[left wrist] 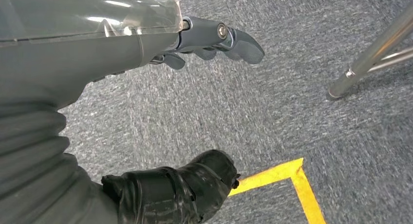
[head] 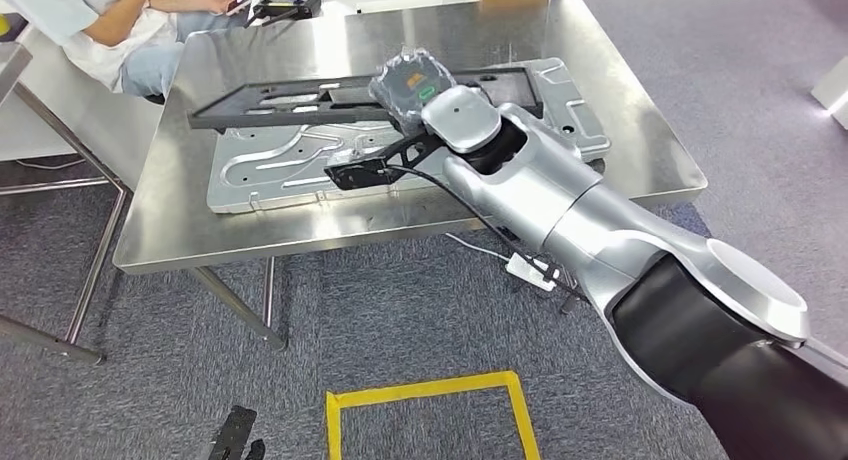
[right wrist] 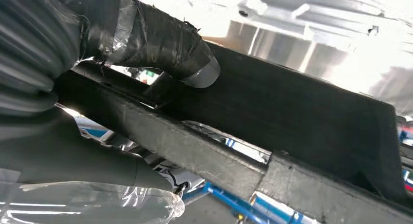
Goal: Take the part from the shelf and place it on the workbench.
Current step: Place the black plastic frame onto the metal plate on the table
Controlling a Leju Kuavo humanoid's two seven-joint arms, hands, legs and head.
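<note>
The right hand (head: 410,80), seemingly closed around the long black part (head: 300,98), held it well above a silver tray (head: 250,170) on the steel bench (head: 400,25), while the left hand (left wrist: 214,39) hung empty, fingers loosely apart.

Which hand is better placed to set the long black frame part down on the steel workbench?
The right hand: it already holds the long black frame part above the steel workbench. The left hand hangs empty over grey carpet.
</note>
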